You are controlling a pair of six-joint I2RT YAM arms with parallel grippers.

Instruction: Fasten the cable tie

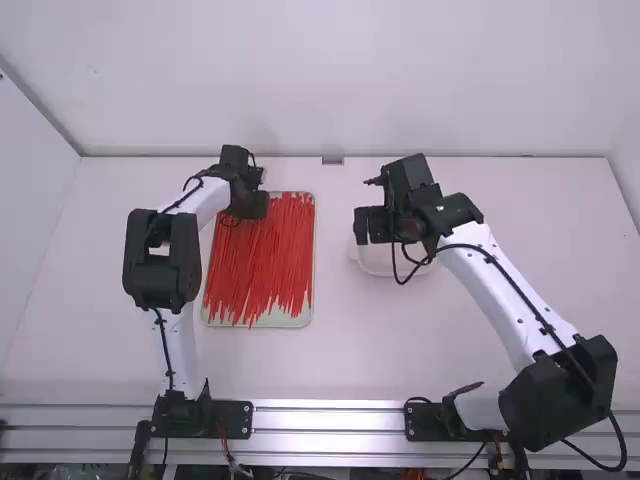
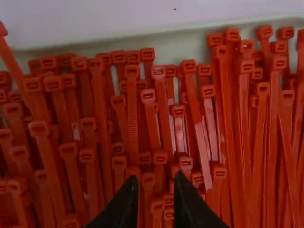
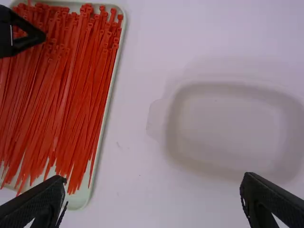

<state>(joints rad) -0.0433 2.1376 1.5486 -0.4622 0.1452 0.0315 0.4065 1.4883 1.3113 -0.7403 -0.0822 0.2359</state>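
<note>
1. White table (image 1: 400, 330), plain white walls round it. As far as I can see, no tie is fastened yet.
2. Left gripper (image 2: 154, 202): jaws a narrow gap apart, set low over the ties (image 2: 142, 118). Nothing looks clamped between them.
3. Ties are a loose red heap in the tray (image 1: 258, 324). Their heads fan out ahead of the left jaws. A few heads sit right in the gap, and more lie just beside each finger.
4. Right gripper (image 3: 152, 194): jaws wide apart, holding nothing.
5. Tub (image 3: 228, 128) is clear and looks empty. It lies below and ahead of the right jaws, mostly nearer one finger. The tray is off past the other finger, apart from the tub.
6. Progress, my call: barely begun. No tie is singled out or lifted, none is looped, and no tail is through a head.
7. Left to do, my guess:
   - Left jaws close on one tie and pull it clear of the heap.
   - Right jaws take its tail.
   - The tail goes through the head and is pulled tight.
8. Risk: the heads are packed close at the left jaws, so closing there could easily catch two ties instead of one.
</note>
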